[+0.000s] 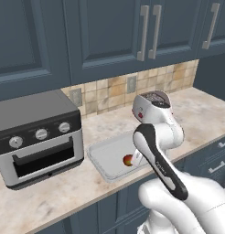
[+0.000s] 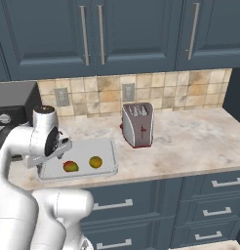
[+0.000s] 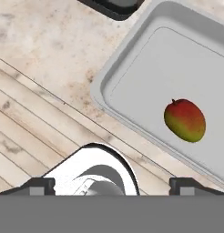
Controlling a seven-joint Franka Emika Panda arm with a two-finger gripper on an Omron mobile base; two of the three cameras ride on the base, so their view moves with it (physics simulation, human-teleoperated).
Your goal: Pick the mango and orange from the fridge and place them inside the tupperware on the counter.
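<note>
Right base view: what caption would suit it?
Mango and orange lie apart in the tupperware beside a toaster.

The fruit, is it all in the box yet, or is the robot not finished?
Looks finished. The mango and the orange both lie inside the tupperware on the counter. The tool is open and holds nothing, with its tips spread wide. Nothing looks left to move.

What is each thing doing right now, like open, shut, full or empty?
Pincer: open, holding nothing.
Tupperware: lidless, holding two fruits.
Mango: lying inside the tupperware.
Orange: lying inside the tupperware, apart from the mango.
Toaster oven: door shut.
Toaster: upright on the counter.
</note>
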